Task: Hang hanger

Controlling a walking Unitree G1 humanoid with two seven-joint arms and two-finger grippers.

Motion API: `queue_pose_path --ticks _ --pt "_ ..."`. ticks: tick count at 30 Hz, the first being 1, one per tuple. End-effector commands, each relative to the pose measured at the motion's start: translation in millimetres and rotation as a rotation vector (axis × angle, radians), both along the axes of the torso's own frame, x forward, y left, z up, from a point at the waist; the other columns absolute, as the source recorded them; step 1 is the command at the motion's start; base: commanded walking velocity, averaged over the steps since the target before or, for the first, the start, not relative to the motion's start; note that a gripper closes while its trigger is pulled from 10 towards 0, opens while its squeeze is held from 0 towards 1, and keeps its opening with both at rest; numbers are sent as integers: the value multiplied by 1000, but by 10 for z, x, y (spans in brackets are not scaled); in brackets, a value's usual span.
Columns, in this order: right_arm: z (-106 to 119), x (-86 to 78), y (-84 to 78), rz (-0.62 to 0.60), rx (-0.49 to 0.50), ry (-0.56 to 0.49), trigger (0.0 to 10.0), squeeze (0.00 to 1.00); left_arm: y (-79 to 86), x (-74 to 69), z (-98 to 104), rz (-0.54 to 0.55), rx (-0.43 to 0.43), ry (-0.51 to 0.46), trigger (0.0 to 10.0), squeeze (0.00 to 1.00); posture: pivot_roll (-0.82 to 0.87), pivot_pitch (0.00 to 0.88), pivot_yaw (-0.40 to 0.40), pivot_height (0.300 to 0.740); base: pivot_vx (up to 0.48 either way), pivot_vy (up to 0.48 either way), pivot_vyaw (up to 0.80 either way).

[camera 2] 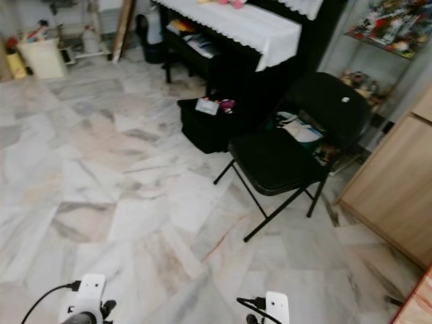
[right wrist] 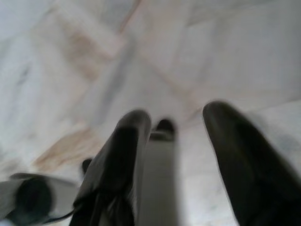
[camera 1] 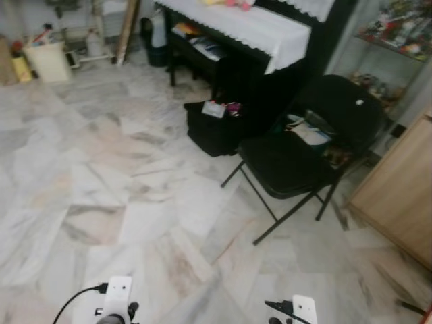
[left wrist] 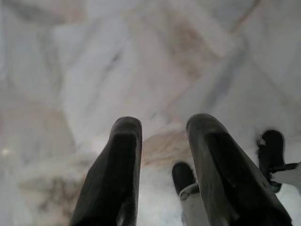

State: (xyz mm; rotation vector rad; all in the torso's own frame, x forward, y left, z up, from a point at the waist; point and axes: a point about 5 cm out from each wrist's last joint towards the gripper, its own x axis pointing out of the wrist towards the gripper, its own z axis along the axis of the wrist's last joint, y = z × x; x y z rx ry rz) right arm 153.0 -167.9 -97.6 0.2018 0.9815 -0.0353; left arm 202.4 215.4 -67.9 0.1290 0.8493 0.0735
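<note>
Both arms hang low at the bottom edge of the head views, the left wrist (camera 1: 117, 297) and the right wrist (camera 1: 302, 310) over pale marble floor. In the left wrist view my left gripper (left wrist: 164, 125) is open, its two black fingers (left wrist: 123, 165) apart with floor and a black-tipped grey part between them. My right gripper (right wrist: 178, 115) is also open and holds nothing. Its picture is blurred, and a grey part of my own body (right wrist: 159, 165) lies below the gap.
A black folding chair (camera 1: 290, 162) stands ahead on the right with papers (camera 1: 307, 130) behind its seat. Beyond it is a black piano under a white lace cloth (camera 1: 250, 27), with a black bag (camera 1: 212, 125) at its foot. A wooden cabinet (camera 1: 401, 189) fills the right side. Open marble floor (camera 1: 101, 175) lies to the left.
</note>
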Motion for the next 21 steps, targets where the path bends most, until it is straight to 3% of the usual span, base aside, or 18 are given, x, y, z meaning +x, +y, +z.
queue_pose_path --ticks 1,4,14,21 --pt "-19 -52 -37 -10 -9 19 10000 0 -105 -29 -35 -59 -1 16 10000 0 9 0 -61 740 0 0 -638" --pt "-18 -50 -37 -8 -8 19 10000 0 -113 -30 -37 -66 1 16 10000 0 8 0 -61 740 0 -366 -642" --pt "-18 -48 -37 -6 -9 20 10000 0 -109 -53 -48 -53 -6 20 10000 0 7 0 -61 740 0 0 -644" --pt "-20 -54 -36 -6 -6 22 10000 0 -153 -83 -70 -124 17 37 10000 0 6 0 -61 740 0 0 -645"
